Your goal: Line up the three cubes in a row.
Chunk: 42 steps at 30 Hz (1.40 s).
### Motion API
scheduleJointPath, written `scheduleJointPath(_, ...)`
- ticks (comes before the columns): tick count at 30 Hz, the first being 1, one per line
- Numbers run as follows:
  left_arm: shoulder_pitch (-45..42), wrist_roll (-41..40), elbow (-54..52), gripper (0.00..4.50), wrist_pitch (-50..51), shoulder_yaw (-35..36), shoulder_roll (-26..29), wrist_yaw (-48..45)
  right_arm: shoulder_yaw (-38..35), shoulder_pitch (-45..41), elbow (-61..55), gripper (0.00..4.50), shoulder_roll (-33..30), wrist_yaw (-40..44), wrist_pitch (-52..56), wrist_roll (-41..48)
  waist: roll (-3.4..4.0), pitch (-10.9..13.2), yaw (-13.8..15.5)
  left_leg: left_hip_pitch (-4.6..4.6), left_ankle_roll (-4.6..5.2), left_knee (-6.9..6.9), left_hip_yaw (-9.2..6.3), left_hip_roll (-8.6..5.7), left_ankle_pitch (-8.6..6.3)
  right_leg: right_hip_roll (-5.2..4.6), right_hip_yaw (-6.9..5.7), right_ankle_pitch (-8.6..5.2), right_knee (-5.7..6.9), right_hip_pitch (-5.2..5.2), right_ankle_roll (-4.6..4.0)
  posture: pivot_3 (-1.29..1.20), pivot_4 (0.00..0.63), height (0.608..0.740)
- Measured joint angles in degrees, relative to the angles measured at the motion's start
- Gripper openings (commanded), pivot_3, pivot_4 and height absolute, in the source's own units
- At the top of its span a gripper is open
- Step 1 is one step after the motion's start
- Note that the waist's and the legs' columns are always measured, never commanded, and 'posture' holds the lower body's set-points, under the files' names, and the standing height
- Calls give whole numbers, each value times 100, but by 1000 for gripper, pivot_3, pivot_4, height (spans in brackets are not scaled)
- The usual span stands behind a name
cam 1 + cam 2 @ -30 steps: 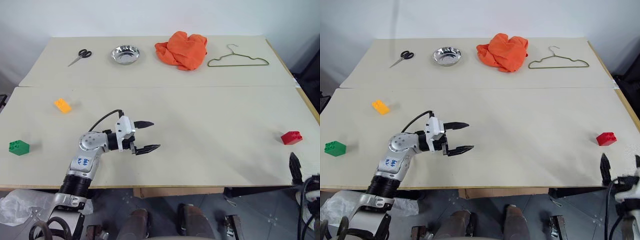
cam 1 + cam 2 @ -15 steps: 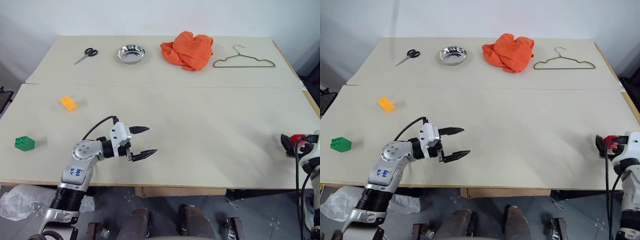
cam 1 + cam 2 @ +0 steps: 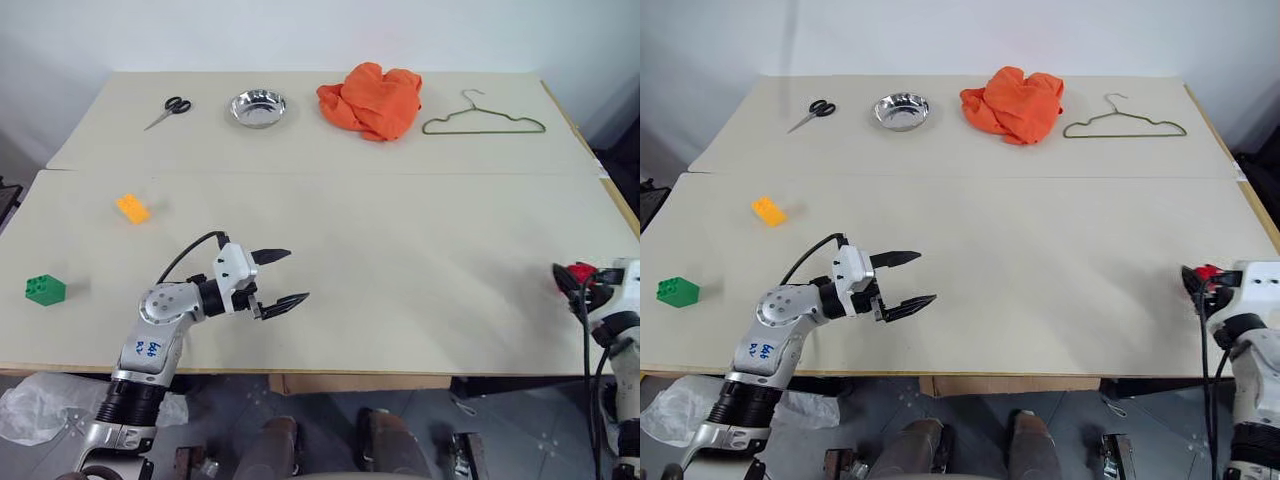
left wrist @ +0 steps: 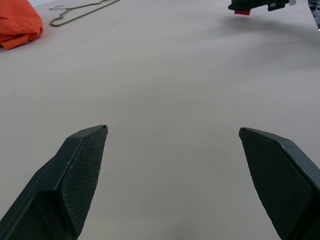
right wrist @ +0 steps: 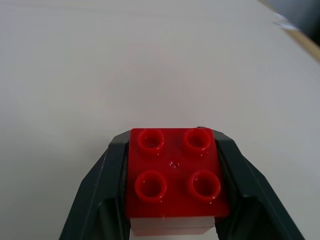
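Near the table's (image 3: 420, 250) right edge sits the red cube (image 5: 175, 172), studs up, and my right gripper (image 3: 572, 280) is shut on it with a finger pressed to each side. The green cube (image 3: 45, 290) lies at the far left near the front edge. Behind it and a little to the right rests the orange-yellow cube (image 3: 132, 208). My left gripper (image 3: 296, 275) hovers open over the front left of the table, pointing right, with nothing between its fingers (image 4: 82, 170).
Along the back board lie scissors (image 3: 166, 108), a steel bowl (image 3: 257, 108), a crumpled orange cloth (image 3: 370, 100) and a wire hanger (image 3: 483, 118). A seam runs across between the two boards. Bare tabletop stretches between my two grippers.
My right gripper came forward from below the table edge to the red cube and closed on it. The left gripper stayed about where it was, open. The camera shifted slightly.
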Motion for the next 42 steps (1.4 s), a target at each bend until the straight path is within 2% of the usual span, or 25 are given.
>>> scheduleJointPath(4, 105, -18, -78, 4500, -2, 182, 55, 53, 1604, -910, -976, 1542, -145, 1324, -35, -247, 0, 1, -131, 5, -12, 0, 2, 19, 2, 14, -3, -2, 6, -4, -4, 0, 150, 740)
scheduleJointPath(7, 256, -93, -136, 4500, -1, 306, 106, 38, 2595, -1730, -1115, 1542, 110, 2121, 100, -261, 0, 1, -89, -2, -18, 0, -11, 19, 1, 12, -10, -5, 12, -8, -9, 0, 150, 740)
scheduleJointPath(9, 560, -133, -214, 4500, 44, 361, 297, -74, 3115, -2281, -922, 2270, 283, 2540, 434, -303, -1, 2, -82, -7, -16, 0, -14, 18, 0, 8, -11, -4, 16, -8, -10, 0, 150, 740)
scheduleJointPath(10, 803, -145, -274, 4500, 80, 372, 420, -163, 3390, -2638, -666, 2495, 454, 2724, 496, -405, -1, 2, -86, -7, -12, 1, -15, 15, -2, 4, -11, -4, 15, -8, -11, 0, 150, 740)
scheduleJointPath(13, 1238, -162, -408, 4500, 112, 420, 500, -242, 3990, -3380, 158, 3495, 886, 3168, 236, -835, -2, 2, -53, -13, -6, 3, -35, 2, -5, -5, -22, -4, 9, -4, -11, 0, 150, 740)
scheduleJointPath(16, 1472, -182, -604, 4500, 118, 599, 501, -111, 4333, -3707, 849, 4481, 1185, 3569, -171, -1129, -3, 2, -33, -16, -3, 2, -45, -6, -8, -8, -25, -4, 8, -3, -12, 0, 150, 740)
scheduleJointPath(19, 1680, -184, -808, 4500, 42, 855, 479, 149, 4499, -3816, 1503, 4481, 1473, 3909, -517, -1337, -3, 2, -81, -16, -2, -2, -43, -8, -9, -8, -24, -4, 10, -5, -12, 0, 150, 740)
scheduleJointPath(23, 1949, -185, -1100, 4500, 12, 946, 429, 349, 4537, -3808, 1717, 4481, 1564, 4141, -706, -1403, -2, 3, -97, -15, -3, -2, -41, -6, -9, -6, -24, -4, 12, -7, -12, 0, 150, 740)
scheduleJointPath(30, 2257, -188, -1278, 4500, 27, 956, 370, 543, 4208, -3738, 1519, 4481, 1557, 4196, -828, -1312, -2, 3, -89, -14, -7, -1, -39, -3, -10, -5, -23, -4, 13, -7, -12, 0, 150, 740)
scheduleJointPath(35, 2243, -235, -1281, 4500, 82, 974, 370, 604, 3820, -3669, 1216, 4481, 1483, 3845, -790, -1291, -2, 3, -89, -14, -8, -3, -39, -4, -11, -5, -23, -4, 13, -8, -13, 0, 150, 740)
scheduleJointPath(39, 2060, -395, -1230, 4500, 105, 1197, 328, 741, 3578, -3206, 554, 4481, 1456, 3628, -529, -1093, -3, 3, -78, -14, -9, -3, -39, -2, -12, -5, -24, -5, 12, -7, -14, 0, 150, 740)
scheduleJointPath(40, 2047, -469, -1215, 4500, 133, 1319, 321, 807, 3565, -3062, 403, 4093, 1452, 3580, -465, -1061, -3, 3, -80, -14, -9, -3, -39, -2, -12, -4, -23, -5, 13, -7, -14, 0, 150, 740)
scheduleJointPath(42, 2040, -596, -1144, 4500, 169, 1526, 268, 911, 3558, -2906, 235, 3591, 1437, 3449, -373, -1060, -3, 3, -94, -13, -9, -3, -35, -1, -12, -4, -22, -5, 15, -10, -14, 0, 150, 740)
